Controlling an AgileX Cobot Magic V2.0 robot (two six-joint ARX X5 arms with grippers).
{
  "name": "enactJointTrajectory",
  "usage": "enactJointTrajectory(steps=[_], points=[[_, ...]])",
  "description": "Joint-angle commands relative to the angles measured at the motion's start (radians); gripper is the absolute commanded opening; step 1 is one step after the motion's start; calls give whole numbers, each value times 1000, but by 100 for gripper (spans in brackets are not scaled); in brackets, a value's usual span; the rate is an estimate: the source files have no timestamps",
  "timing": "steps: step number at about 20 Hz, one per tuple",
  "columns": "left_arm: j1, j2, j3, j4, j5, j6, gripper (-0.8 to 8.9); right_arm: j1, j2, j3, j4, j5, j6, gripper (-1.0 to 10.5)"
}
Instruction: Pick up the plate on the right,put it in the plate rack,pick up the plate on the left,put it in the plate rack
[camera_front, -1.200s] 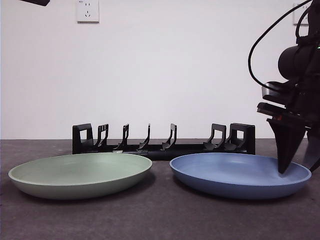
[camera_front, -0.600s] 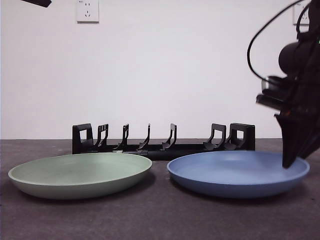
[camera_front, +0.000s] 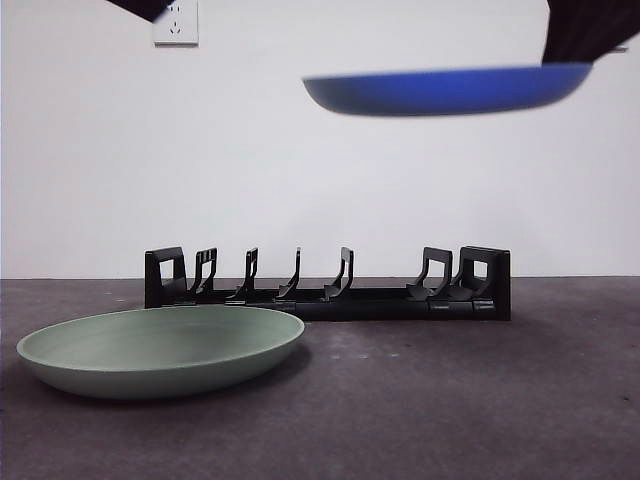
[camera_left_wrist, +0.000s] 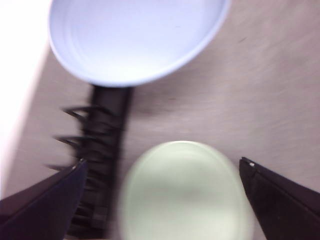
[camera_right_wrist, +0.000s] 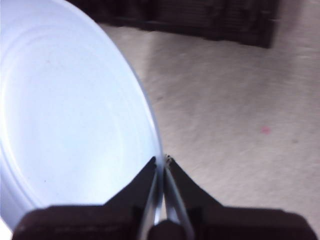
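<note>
High above the table the blue plate (camera_front: 445, 92) hangs nearly level, pinched at its right rim by my right gripper (camera_front: 580, 62). The right wrist view shows that gripper (camera_right_wrist: 162, 165) shut on the plate's (camera_right_wrist: 70, 115) edge. The green plate (camera_front: 160, 350) lies flat on the table at front left. Behind both, the black plate rack (camera_front: 328, 284) stands with nothing in its prongs. My left gripper (camera_left_wrist: 160, 170) is open, high over the green plate (camera_left_wrist: 185, 192) and the plate rack (camera_left_wrist: 100, 165), and shows as a dark tip (camera_front: 150, 8) at the top left.
A dark tabletop (camera_front: 450, 400) stretches in front of the rack, with a white wall behind. A wall socket (camera_front: 175, 25) sits at the upper left.
The blue plate has been lifted off the table, from the front right to high above the rack's right half, held in the right gripper. The left arm tip has shifted slightly into view.
</note>
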Motion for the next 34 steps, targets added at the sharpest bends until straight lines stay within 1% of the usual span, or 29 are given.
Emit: enactJointTrajectory(steps=[1, 4, 5, 8, 9, 12, 13, 14, 18, 21, 25, 27, 28, 34], points=[[-66, 23, 2, 60, -88, 125, 534, 49, 6, 19, -7, -11, 28, -13], [-141, 59, 2, 102, -140, 217, 534, 121, 6, 21, -6, -11, 60, -13], [-163, 72, 2, 102, -154, 236, 533, 142, 6, 21, -5, -11, 69, -13], [-212, 111, 2, 101, -195, 242, 529, 187, 6, 21, -3, -11, 80, -12], [-220, 122, 2, 101, -212, 242, 504, 194, 6, 21, -3, -10, 81, -13], [-245, 143, 2, 93, -259, 243, 236, 200, 6, 21, -3, -7, 89, -12], [-248, 143, 2, 90, -261, 243, 179, 200, 6, 21, -3, -7, 89, -12], [-251, 143, 2, 87, -261, 242, 150, 200, 6, 21, -3, -7, 91, -12], [-256, 143, 2, 75, -261, 240, 136, 200, 6, 21, -2, -7, 92, -12], [-256, 143, 2, 71, -261, 239, 56, 200, 6, 21, 4, -7, 92, -12], [-257, 143, 2, 67, -261, 234, 51, 200, 6, 21, 14, -7, 96, -12], [-257, 143, 2, 57, -261, 234, -1, 200, 6, 21, 15, -7, 96, -12], [-257, 143, 2, 52, -261, 235, -9, 200, 6, 21, 16, -7, 96, -12], [-257, 143, 2, 36, -256, 229, -8, 200, 6, 21, 21, -7, 95, -12]])
